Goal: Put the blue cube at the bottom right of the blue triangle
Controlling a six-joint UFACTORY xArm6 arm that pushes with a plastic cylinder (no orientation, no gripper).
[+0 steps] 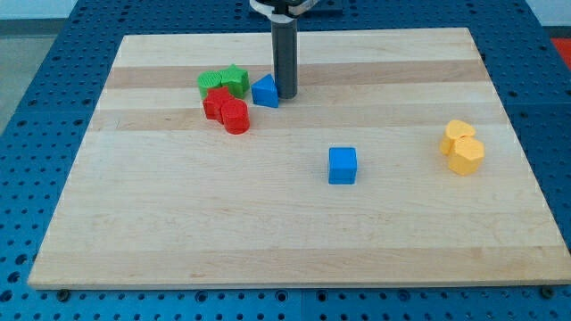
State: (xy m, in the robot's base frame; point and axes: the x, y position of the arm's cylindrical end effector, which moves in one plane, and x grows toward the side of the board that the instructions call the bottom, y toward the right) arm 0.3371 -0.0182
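The blue cube (342, 166) sits near the middle of the wooden board, apart from every other block. The blue triangle (264, 92) lies toward the view's top left of it, in the upper middle of the board. My tip (286, 94) rests on the board right next to the blue triangle's right side, touching or nearly touching it. The dark rod rises straight up out of the view's top. The cube lies well below and to the right of my tip.
Two green blocks (223, 82) lie just left of the blue triangle, one star-shaped. Two red blocks (227, 111) sit below them, one a cylinder. Two yellow blocks (462, 147) lie together near the board's right edge (526, 143).
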